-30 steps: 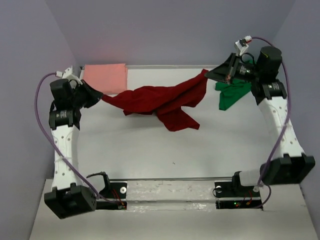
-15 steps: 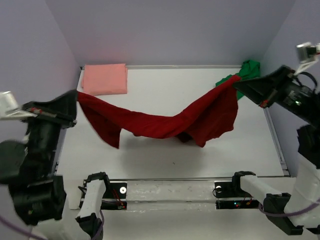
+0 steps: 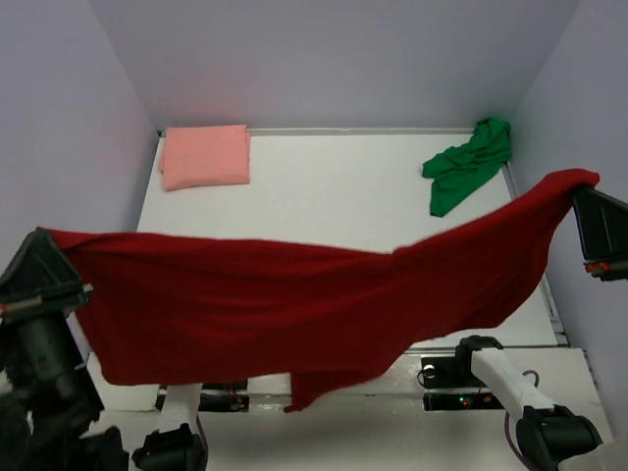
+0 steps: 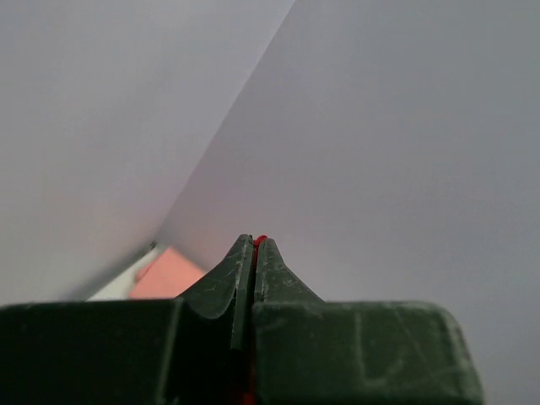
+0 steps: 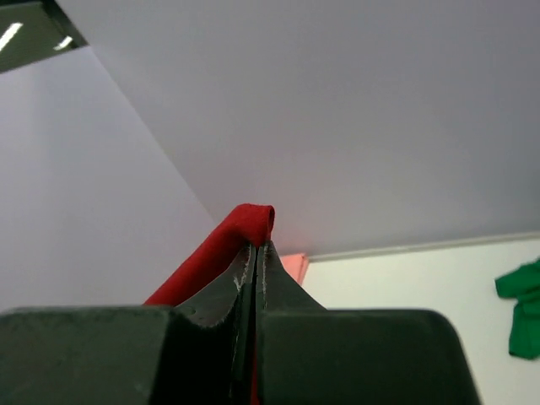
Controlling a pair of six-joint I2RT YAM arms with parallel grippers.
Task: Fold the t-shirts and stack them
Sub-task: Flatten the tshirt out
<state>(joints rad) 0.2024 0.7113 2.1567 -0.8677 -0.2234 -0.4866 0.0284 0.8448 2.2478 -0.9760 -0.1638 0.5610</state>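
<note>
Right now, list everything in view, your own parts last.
red shirt: 1, dark red, stretched in the air between both grippers, above the table's near side
pink shirt: 1, salmon pink, folded, far left corner of the table
green shirt: 1, bright green, crumpled, far right corner
table: 1, white, under all three
walls: pale lilac, behind and at both sides
left gripper: 1, black, near left, shut on the red shirt
right gripper: 1, black, right edge, shut on the red shirt

Dark red t-shirt (image 3: 294, 304) aloft, outstretched — pink t-shirt (image 3: 204, 157) folded, green t-shirt (image 3: 466, 167) crumpled
</note>
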